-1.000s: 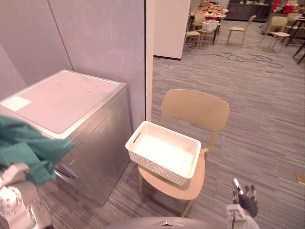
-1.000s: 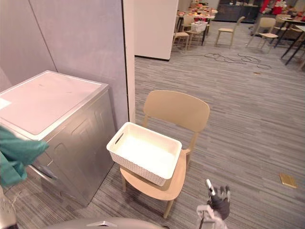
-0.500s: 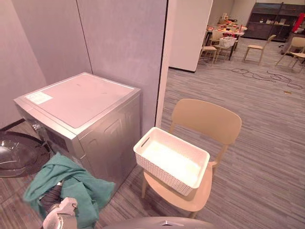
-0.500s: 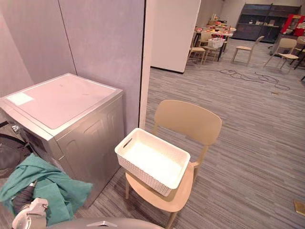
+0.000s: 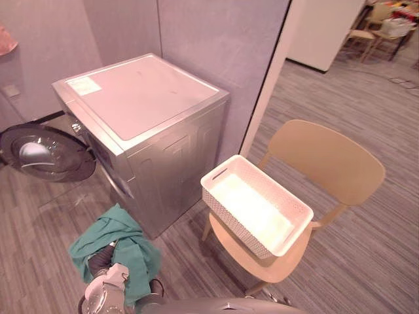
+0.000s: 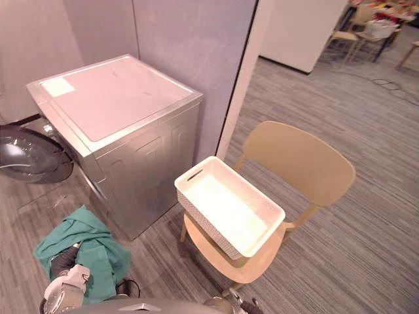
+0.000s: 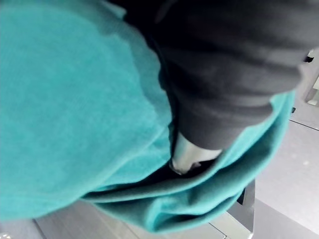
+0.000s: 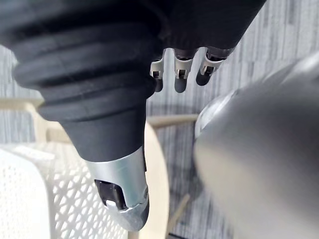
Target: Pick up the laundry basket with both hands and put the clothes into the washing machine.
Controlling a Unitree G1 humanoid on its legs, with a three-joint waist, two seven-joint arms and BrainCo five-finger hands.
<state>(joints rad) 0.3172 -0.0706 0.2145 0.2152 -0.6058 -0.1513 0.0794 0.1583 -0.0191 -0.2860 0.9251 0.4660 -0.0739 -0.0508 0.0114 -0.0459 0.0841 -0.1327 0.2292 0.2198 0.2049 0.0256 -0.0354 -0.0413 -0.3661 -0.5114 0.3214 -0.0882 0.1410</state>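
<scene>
Washer (image 5: 144,98) in bkgd; green cloth (image 5: 118,229) apparently drapes over L hand (image 7: 224,74).

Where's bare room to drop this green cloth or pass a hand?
Free: the flat top of the silver washing machine, the empty white perforated laundry basket on the beige wooden chair, and the grey striped floor beside the machine's open round door. Crowded: the narrow gap between machine and basket.

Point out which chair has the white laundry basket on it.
The near tan chair beside the washing machine: the basket rests on its seat. The other chairs stand far back.
</scene>
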